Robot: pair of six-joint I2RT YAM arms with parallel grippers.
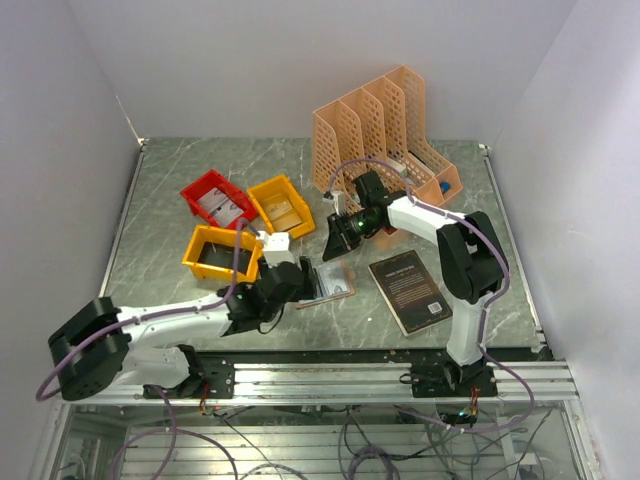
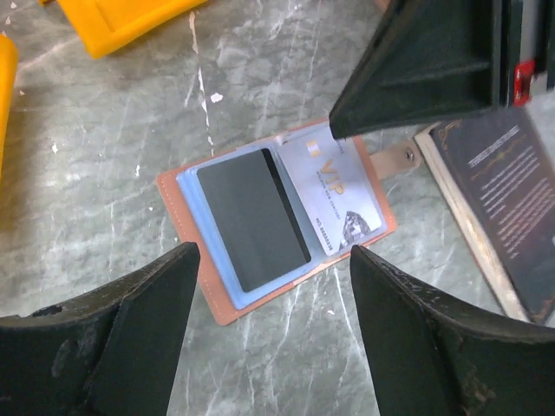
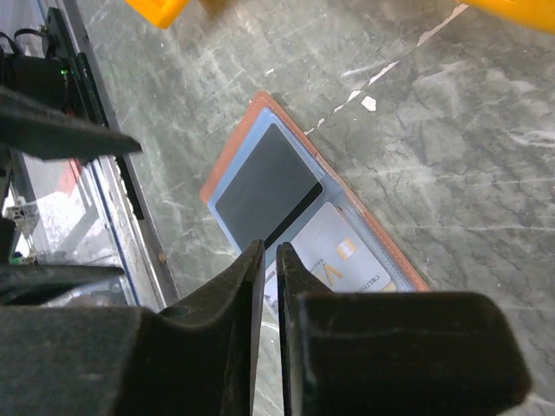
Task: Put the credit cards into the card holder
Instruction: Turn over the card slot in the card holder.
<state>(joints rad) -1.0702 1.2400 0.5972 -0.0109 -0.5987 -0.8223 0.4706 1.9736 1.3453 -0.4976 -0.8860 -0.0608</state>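
The salmon-pink card holder (image 2: 178,208) lies open on the marble table, in the top view (image 1: 337,284) between both grippers. A dark grey card (image 2: 251,217) sits on its left blue page. A pale card marked VIP (image 2: 342,195) sits on its right page. My left gripper (image 2: 270,253) hovers above the holder's left side, open wide and empty. My right gripper (image 3: 269,251) hangs over the holder (image 3: 234,152) with its fingers together and nothing seen between them. Its tip (image 2: 338,130) is at the VIP card's far corner. Loose cards show in the red and yellow bins.
A black book (image 1: 410,290) lies right of the holder. Red (image 1: 218,200), yellow (image 1: 280,205) and orange (image 1: 222,252) bins stand at the left rear. A peach lattice file organizer (image 1: 385,135) stands behind the right arm. The metal rail (image 1: 400,375) runs along the near edge.
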